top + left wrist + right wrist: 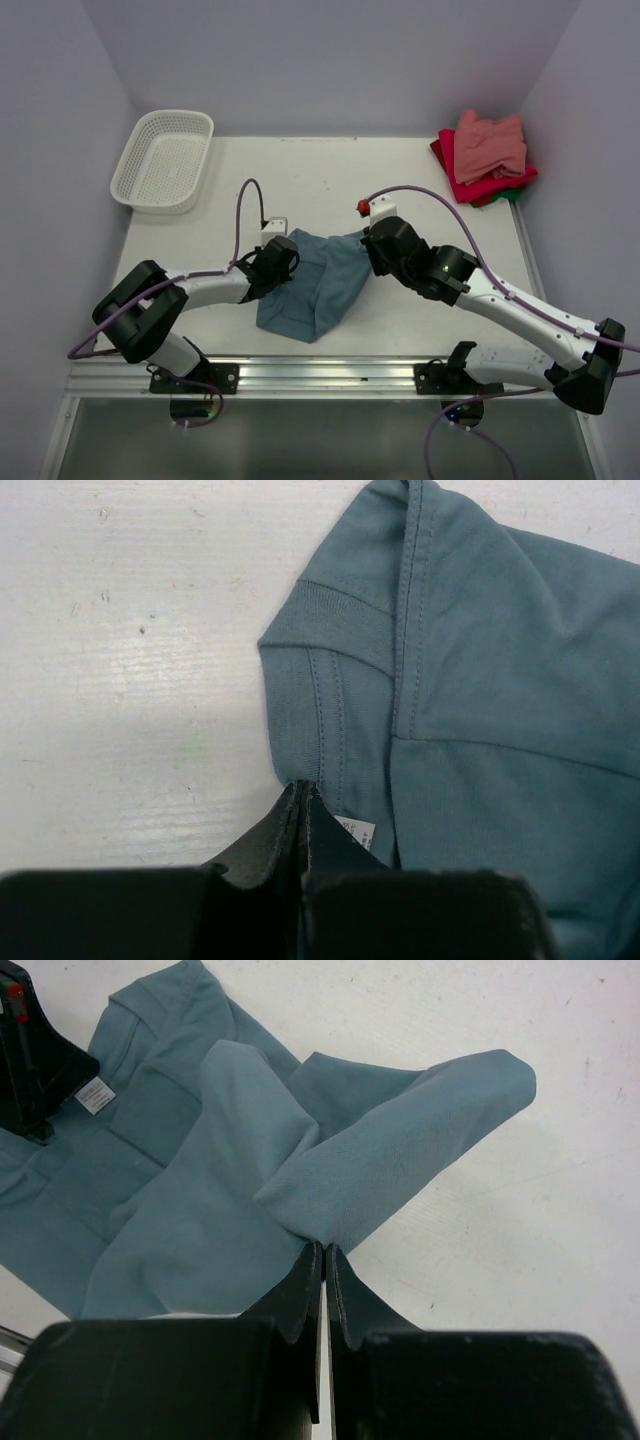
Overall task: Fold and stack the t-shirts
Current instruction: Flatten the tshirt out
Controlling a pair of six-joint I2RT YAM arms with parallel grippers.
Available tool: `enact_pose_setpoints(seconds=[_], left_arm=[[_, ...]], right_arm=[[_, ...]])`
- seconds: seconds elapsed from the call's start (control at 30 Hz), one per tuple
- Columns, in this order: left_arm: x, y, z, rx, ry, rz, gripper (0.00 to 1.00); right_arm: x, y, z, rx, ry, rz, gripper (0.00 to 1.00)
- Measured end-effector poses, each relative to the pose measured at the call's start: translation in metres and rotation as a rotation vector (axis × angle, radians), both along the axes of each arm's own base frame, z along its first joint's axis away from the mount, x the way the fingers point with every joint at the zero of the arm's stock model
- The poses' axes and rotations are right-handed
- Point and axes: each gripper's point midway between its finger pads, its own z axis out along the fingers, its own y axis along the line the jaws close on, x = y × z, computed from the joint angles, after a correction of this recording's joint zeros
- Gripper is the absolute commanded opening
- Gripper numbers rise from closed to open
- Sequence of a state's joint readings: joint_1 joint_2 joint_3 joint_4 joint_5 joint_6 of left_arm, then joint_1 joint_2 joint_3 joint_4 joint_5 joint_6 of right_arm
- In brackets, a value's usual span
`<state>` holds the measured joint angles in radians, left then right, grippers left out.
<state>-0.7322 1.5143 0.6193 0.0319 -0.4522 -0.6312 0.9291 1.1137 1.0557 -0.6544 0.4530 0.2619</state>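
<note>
One white mesh basket [163, 160] sits far out beyond the left gripper [302, 798], off to its left. That gripper's jaws are pressed together right on the neckband [340, 620] edge of the one teal-blue t-shirt [325, 285], with the white label [358, 830] just to the right of the tips. The shirt lies crumpled on the table [420, 330] between the two grippers. The right gripper [325, 1258] has its jaws clamped on a raised fold of the same shirt, fabric fanning out ahead of the tips. Well beyond it to the right is one stack of three folded t-shirts: salmon-pink [490, 145] on top, red [470, 185] under it, and a sliver of green [514, 195] at the bottom.
</note>
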Motion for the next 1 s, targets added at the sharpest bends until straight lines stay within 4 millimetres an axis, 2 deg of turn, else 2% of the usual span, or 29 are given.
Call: enact_pose_setpoints(seconds=[0.23,0.37,0.53,0.7,0.77,0.87,0.9,0.93,0.97,1.0], left_arm=[[0.000,0.006,0.000,0.034,0.003,0.018,0.00],[-0.002,0.016,0.005,0.067,0.000,0.033,0.00],[0.007,0.039,0.032,0.089,-0.046,0.089,0.00],[0.022,0.060,0.071,0.047,-0.121,0.168,0.00],[0.026,0.062,0.081,0.026,-0.139,0.179,0.00],[0.024,0.054,0.083,-0.008,-0.130,0.142,0.00],[0.024,0.051,0.083,-0.018,-0.122,0.121,0.00],[0.022,0.046,0.082,-0.032,-0.113,0.095,0.00],[0.022,0.040,0.082,-0.049,-0.107,0.071,0.00],[0.021,0.035,0.082,-0.068,-0.103,0.048,0.00]], right_arm=[[0.000,-0.002,-0.006,-0.005,0.002,-0.003,0.00],[0.000,-0.004,-0.010,-0.012,0.005,-0.009,0.00],[0.000,-0.011,-0.011,-0.012,-0.004,-0.028,0.00],[0.005,-0.034,-0.021,-0.044,-0.008,-0.115,0.00],[0.004,-0.044,-0.027,-0.070,-0.004,-0.152,0.00],[0.000,-0.056,-0.036,-0.108,0.012,-0.197,0.00],[-0.001,-0.060,-0.038,-0.114,0.019,-0.213,0.12],[-0.002,-0.062,-0.039,-0.117,0.024,-0.230,0.73],[-0.004,-0.065,-0.043,-0.122,0.038,-0.256,0.99],[-0.005,-0.069,-0.046,-0.140,0.049,-0.276,0.99]])
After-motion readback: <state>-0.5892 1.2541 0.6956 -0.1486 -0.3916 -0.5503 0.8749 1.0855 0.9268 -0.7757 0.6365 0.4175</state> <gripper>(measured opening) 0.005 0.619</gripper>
